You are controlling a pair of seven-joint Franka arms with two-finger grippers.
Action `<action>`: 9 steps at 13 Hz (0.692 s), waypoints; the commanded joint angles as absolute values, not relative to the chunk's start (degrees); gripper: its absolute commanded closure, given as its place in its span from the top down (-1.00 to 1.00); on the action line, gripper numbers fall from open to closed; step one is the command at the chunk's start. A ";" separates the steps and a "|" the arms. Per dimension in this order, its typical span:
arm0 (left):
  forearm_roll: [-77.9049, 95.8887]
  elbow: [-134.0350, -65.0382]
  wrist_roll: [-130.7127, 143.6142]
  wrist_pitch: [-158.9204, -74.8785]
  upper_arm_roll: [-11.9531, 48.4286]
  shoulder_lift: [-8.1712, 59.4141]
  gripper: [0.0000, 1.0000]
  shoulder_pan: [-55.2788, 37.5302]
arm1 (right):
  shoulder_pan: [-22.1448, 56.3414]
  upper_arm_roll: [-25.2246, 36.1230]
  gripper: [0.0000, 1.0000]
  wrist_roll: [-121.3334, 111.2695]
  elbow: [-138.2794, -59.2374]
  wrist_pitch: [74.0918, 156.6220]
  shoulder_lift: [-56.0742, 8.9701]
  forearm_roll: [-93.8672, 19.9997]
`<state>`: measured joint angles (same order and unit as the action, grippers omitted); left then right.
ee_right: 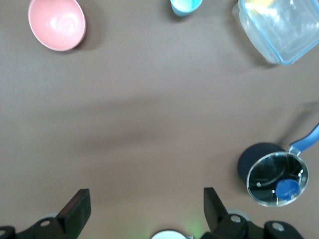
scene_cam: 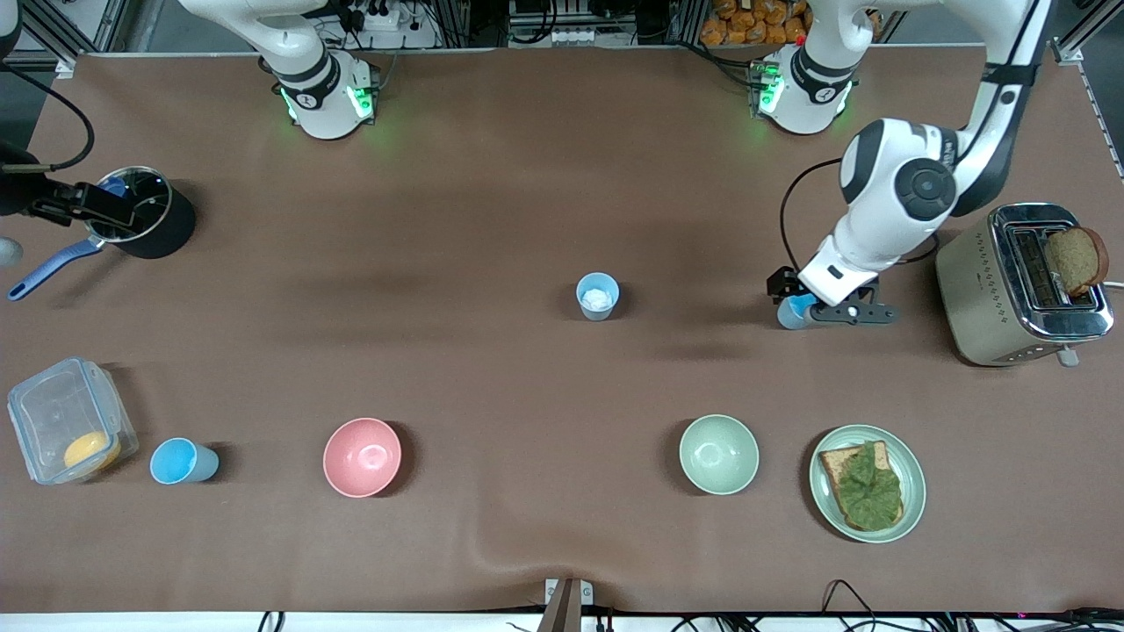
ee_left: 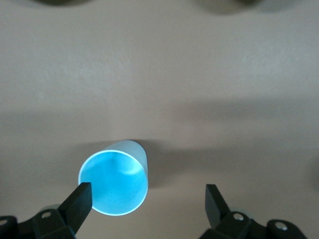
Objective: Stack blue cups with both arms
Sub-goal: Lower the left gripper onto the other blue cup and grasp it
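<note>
the left gripper [ee_left: 144,199] is moving open well above a blue cup [ee_left: 115,182], seemingly for gripping; the right gripper [ee_right: 144,209] waits open over the pot [ee_right: 277,179].

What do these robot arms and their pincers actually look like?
Both arms are white, rounded segments with dark grey joints, on white bases glowing green. A black cable loops beside the left arm. Each pincer, left and right, has two black, wedge-shaped fingers.

Robot lab: table-mounted arms [scene_cam: 887,219], cables
</note>
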<state>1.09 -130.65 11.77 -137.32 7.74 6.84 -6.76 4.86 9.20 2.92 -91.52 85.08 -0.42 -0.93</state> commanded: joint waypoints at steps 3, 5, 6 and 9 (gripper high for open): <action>3.34 -131.83 12.40 -142.55 7.65 11.59 1.00 -7.38 | 5.18 8.44 1.00 2.46 -90.44 85.34 -0.88 -0.18; 3.34 -132.01 12.39 -143.61 7.65 12.92 1.00 -7.21 | 5.45 8.44 1.00 2.64 -90.44 85.34 -0.88 -0.18; 3.34 -132.19 12.39 -143.87 7.65 12.92 1.00 -7.21 | 5.45 8.44 1.00 2.64 -90.35 85.34 -0.88 -0.18; 2.82 -132.63 10.64 -144.31 7.65 12.92 -0.75 -6.24 | 5.54 8.35 1.00 2.64 -90.35 85.08 -0.79 -0.18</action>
